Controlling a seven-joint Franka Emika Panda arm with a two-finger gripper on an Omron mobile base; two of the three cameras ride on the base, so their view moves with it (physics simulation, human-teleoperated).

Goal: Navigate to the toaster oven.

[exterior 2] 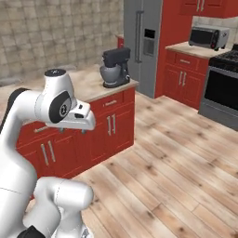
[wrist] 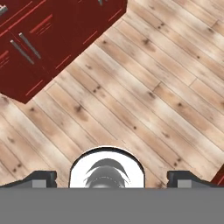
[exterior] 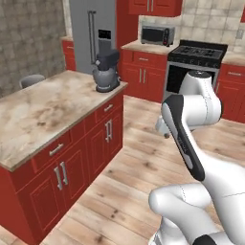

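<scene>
The toaster oven point(exterior: 158, 35) is a small silver-grey box with a dark glass door. It sits on the back counter, left of the stove, far across the room; it also appears at the upper right point(exterior 2: 209, 36). My arm is folded close over the base. The gripper point(wrist: 112, 179) points down at the wooden floor, open, its two dark tips set wide apart with nothing between them. The hand point(exterior 2: 79, 120) hangs beside the island cabinets.
A red island with a stone top point(exterior: 43, 115) stands on the left, carrying a dark stand mixer point(exterior: 106, 72). A grey fridge point(exterior: 91, 28) is behind it. The black-topped stove point(exterior: 196, 60) is at the back right. Wooden floor point(exterior: 139, 158) stretches between the island and the back counter.
</scene>
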